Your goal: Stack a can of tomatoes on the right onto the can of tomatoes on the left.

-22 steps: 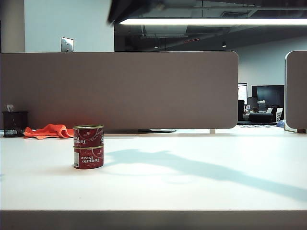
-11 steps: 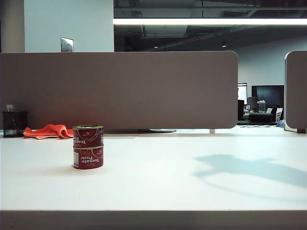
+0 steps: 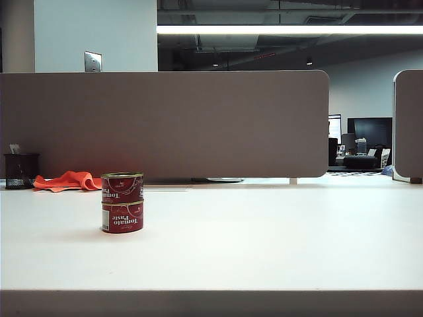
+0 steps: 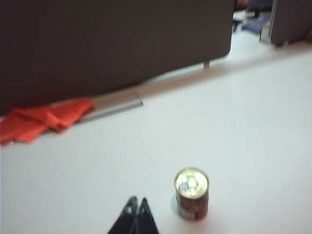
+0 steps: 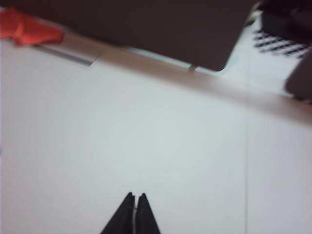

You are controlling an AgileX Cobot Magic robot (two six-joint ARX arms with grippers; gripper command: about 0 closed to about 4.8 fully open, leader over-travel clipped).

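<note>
stack: we see the upper can of tomatoes (image 3: pixel 121 187) sitting squarely on the lower can of tomatoes (image 3: pixel 122 217), both upright, on the left part of the white table (image 3: pixel 264 238) in the exterior view.
cans from above: in the left wrist view we make out the shiny lid of the upper can (image 4: pixel 191 183), with the red side of the stack below it.
left gripper: we see the left gripper (image 4: pixel 136 204) with its two dark tips pressed together, nothing between them; it hangs above the bare table, and the stack stands near it, off to one side, not touching.
right gripper: the right gripper (image 5: pixel 135 197) also has its tips drawn together on nothing; we find only bare table under it, and no can in its view.
arms in exterior view: we see neither arm nor gripper there.
surroundings: an orange cloth (image 3: pixel 66 180) lies at the far edge of the table, well behind the stack, beside a dark mesh cup (image 3: pixel 20 171); a brown partition (image 3: pixel 165 122) runs along the back.
in the way: we see nothing lying between either gripper and the stack.
</note>
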